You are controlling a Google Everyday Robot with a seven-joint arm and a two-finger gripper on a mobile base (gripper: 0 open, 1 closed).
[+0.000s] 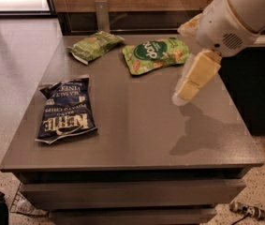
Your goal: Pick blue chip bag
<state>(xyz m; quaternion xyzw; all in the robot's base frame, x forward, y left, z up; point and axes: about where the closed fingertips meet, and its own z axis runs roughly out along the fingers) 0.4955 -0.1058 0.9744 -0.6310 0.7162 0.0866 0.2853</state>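
Observation:
The blue chip bag (66, 110) is dark navy with white "KETTLE" lettering. It lies flat on the left side of the grey table (141, 125), near the left edge. My gripper (185, 93) hangs from the white arm (235, 18) that comes in from the upper right. It hovers above the right-middle of the table, far to the right of the blue bag and just by the right end of the light green pouch. It holds nothing that I can see.
A light green snack pouch with a dark green circle (154, 54) lies at the back centre. A smaller olive-green bag (93, 45) lies at the back left. A wooden wall with a metal post (102, 13) stands behind the table. Speckled floor surrounds it.

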